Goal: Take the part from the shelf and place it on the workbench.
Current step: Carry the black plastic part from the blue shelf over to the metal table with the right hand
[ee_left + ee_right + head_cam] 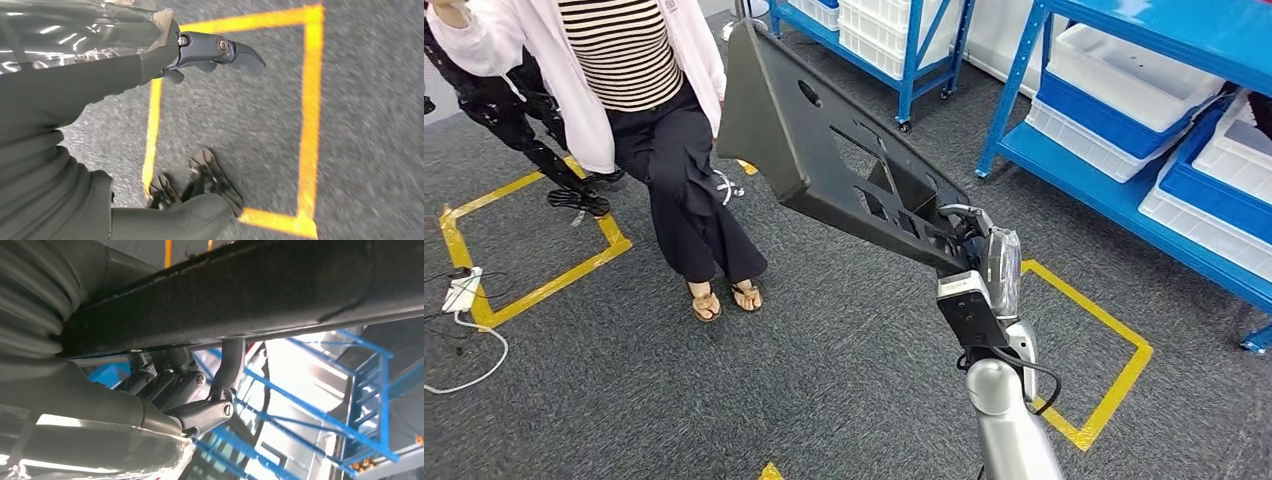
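Right hand is gripping one end of the part, fingers curled under its edge, holding it out in the air above the grey carpet, well apart from the blue shelf. Left hand is hanging over the floor holding nothing, fingers loosely apart. The carrying step seems underway; next the long, flat, dark panel with cut-out holes needs bringing to the workbench and setting down level.

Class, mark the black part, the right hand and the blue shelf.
black part (804, 140), head view, on its flat face.
right hand (969, 235), head view, where it grips the part's end.
blue shelf (1074, 165), head view, on its lower board.
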